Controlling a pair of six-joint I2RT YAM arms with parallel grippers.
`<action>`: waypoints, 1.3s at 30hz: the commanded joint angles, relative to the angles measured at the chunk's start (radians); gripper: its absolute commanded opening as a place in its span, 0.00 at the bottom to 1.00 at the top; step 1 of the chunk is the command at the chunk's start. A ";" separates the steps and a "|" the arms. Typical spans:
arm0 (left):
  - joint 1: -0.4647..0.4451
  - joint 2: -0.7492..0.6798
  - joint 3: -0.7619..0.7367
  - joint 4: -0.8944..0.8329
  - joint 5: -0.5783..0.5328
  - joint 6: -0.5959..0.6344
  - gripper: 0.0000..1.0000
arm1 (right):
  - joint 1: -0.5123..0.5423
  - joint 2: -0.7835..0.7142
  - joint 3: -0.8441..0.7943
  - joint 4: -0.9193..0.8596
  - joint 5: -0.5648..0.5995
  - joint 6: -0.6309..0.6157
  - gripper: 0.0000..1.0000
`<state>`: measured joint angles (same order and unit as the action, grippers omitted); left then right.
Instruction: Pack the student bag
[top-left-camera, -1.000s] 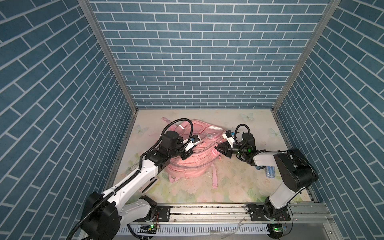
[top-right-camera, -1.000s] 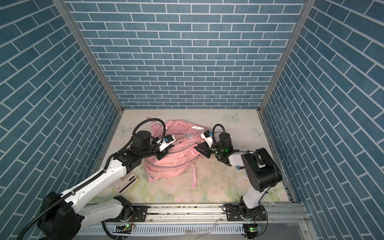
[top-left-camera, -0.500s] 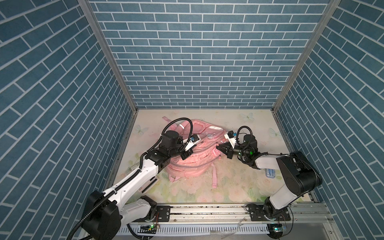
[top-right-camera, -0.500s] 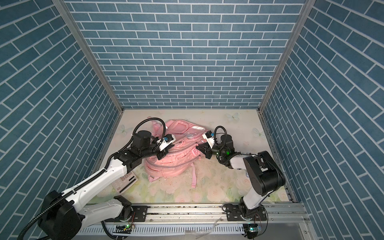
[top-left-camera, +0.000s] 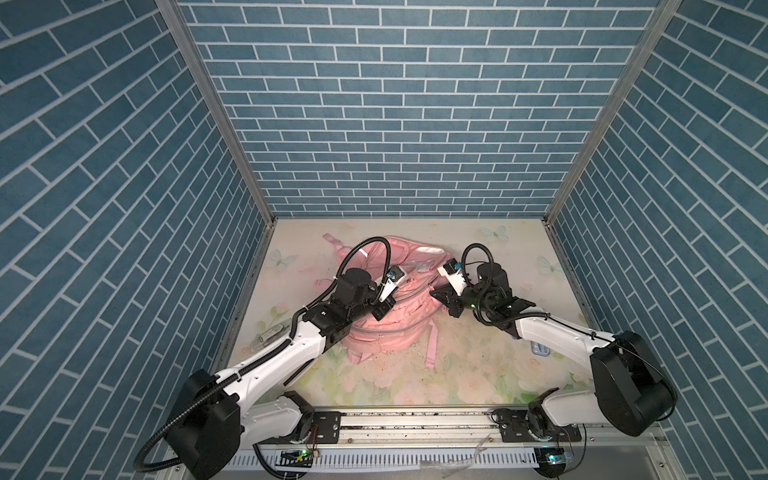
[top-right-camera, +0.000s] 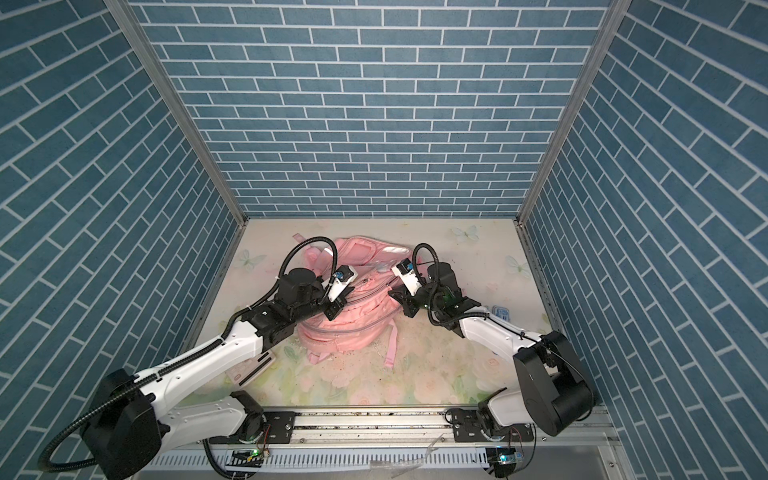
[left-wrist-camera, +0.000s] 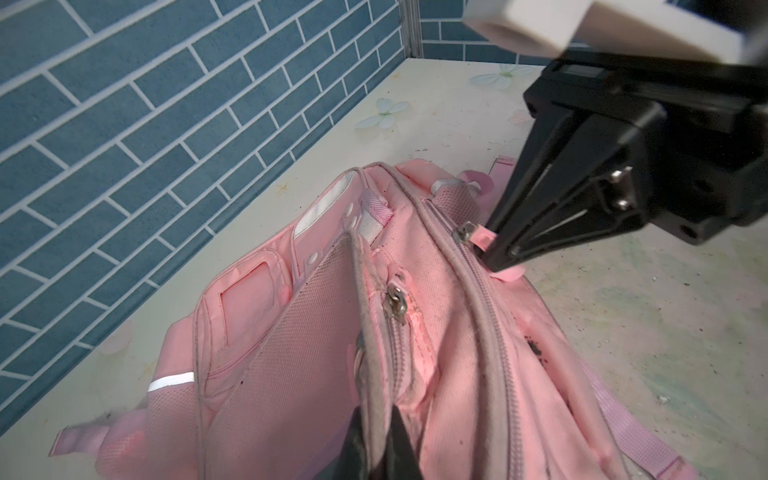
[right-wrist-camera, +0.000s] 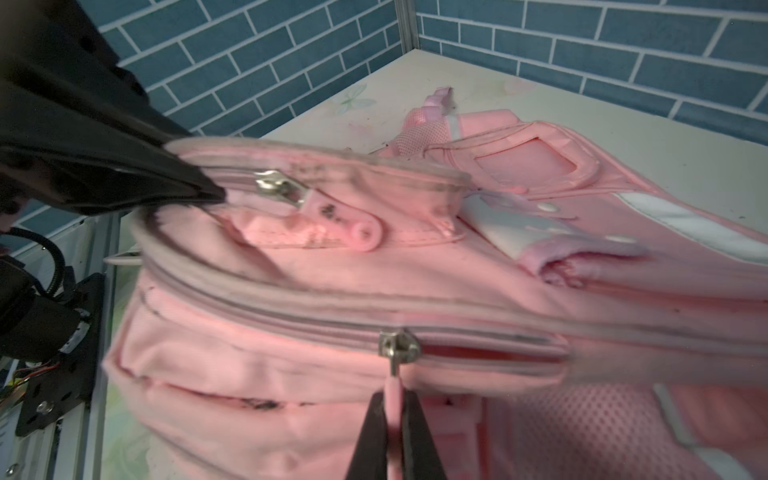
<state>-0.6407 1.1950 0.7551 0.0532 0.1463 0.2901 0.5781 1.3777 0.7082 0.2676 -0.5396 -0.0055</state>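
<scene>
The student bag (top-left-camera: 399, 332) (top-right-camera: 353, 332), a soft pink backpack, lies in the middle of the floral table, in both top views. My left gripper (top-left-camera: 380, 309) (top-right-camera: 332, 309) (left-wrist-camera: 376, 415) is shut on the grey piped rim beside a front zip, pinching the fabric. My right gripper (top-left-camera: 436, 293) (top-right-camera: 392, 293) (right-wrist-camera: 392, 399) is shut on the pink zipper pull tab (right-wrist-camera: 392, 384) of the main zip, just below its metal slider (right-wrist-camera: 399, 347). The left wrist view shows that pull tab (left-wrist-camera: 482, 239) at the right gripper's tips. The zip gapes slightly beside the slider.
A small blue-and-white object (top-left-camera: 540, 348) (top-right-camera: 500, 311) lies on the table by the right arm. A flat card-like object (top-right-camera: 249, 368) sits under the left arm. Loose pink straps (top-left-camera: 430, 345) trail toward the front rail. Brick walls close three sides.
The right gripper has closed on the zipper pull tab, and the right arm's elbow has swung outward. The left gripper keeps its hold on the bag's rim.
</scene>
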 joint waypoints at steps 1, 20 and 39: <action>-0.006 0.015 0.060 0.107 -0.109 -0.083 0.00 | 0.054 -0.044 -0.017 0.023 0.037 -0.015 0.00; -0.147 0.189 0.229 0.072 -0.026 -0.480 0.00 | -0.092 0.038 0.166 -0.219 0.036 -0.114 0.00; -0.137 0.385 0.405 0.063 -0.097 -0.585 0.00 | 0.034 -0.160 -0.073 -0.079 0.009 -0.011 0.00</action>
<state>-0.7811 1.5917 1.0958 0.0338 0.0673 -0.3088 0.5957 1.2266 0.6441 0.1329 -0.5079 -0.0315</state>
